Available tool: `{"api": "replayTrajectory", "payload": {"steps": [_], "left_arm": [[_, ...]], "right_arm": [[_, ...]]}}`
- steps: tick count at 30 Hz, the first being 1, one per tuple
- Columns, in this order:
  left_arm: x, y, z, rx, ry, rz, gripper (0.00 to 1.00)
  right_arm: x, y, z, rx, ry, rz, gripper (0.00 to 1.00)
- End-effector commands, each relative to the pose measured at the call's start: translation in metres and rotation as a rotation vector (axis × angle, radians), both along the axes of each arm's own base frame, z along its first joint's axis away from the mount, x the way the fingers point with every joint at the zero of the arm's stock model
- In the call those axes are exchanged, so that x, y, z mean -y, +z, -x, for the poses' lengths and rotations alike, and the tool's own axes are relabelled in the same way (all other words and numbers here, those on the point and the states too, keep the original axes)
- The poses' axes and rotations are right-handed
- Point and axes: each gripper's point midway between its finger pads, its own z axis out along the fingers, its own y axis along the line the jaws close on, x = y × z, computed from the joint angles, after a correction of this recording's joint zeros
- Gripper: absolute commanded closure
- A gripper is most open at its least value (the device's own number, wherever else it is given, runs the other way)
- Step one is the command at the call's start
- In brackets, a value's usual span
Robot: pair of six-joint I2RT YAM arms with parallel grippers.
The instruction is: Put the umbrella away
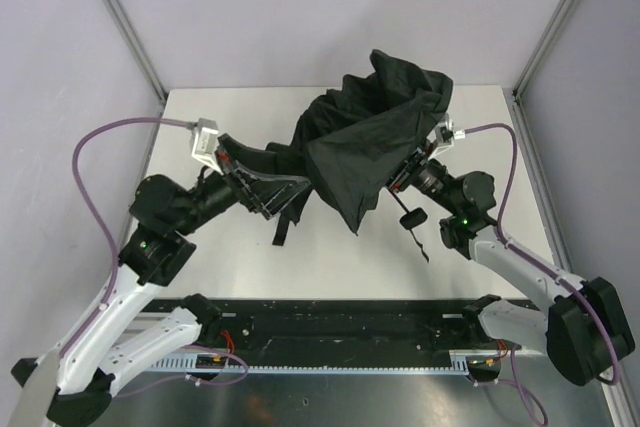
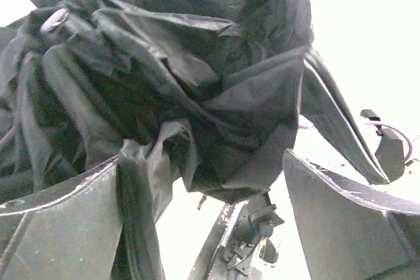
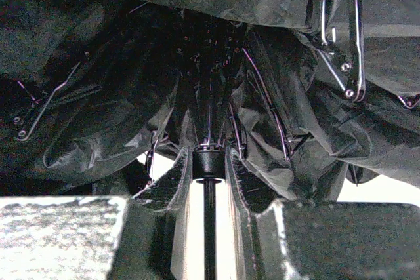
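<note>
While the white table (image 1: 200,257) lies beneath it, the umbrella (image 1: 370,137) hangs above the middle of the tabletop, between the two arms, its black canopy collapsed into loose, crumpled folds. The right gripper (image 1: 398,179) is clenched on the shaft just under the canopy; in the wrist view the thin rod runs between its fingers. The left gripper (image 1: 288,192) stands released, jaws spread wide, with a fold of fabric draped against one finger (image 2: 59,227). The handle (image 1: 410,215) and its wrist cord (image 1: 422,245) dangle below the right gripper.
</note>
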Motion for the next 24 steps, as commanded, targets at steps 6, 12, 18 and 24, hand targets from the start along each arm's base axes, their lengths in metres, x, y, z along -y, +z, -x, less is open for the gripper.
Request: {"api": "replayTrajectory", "payload": {"steps": [6, 12, 18, 24], "left_arm": [[-0.034, 0.012, 0.007, -0.002, 0.072, -0.032, 0.09], [-0.021, 0.038, 0.025, -0.02, -0.107, -0.025, 0.01], [0.01, 0.045, 0.033, -0.031, -0.255, -0.029, 0.14], [0.043, 0.017, -0.002, -0.104, -0.224, -0.078, 0.51]], "right_arm": [[0.037, 0.032, -0.009, 0.057, -0.249, -0.048, 1.0], [0.042, 0.029, -0.012, 0.033, -0.303, -0.044, 1.0], [0.04, 0.032, -0.01, 0.046, -0.334, -0.045, 1.0], [0.032, 0.044, 0.009, 0.063, -0.296, -0.077, 1.0]]}}
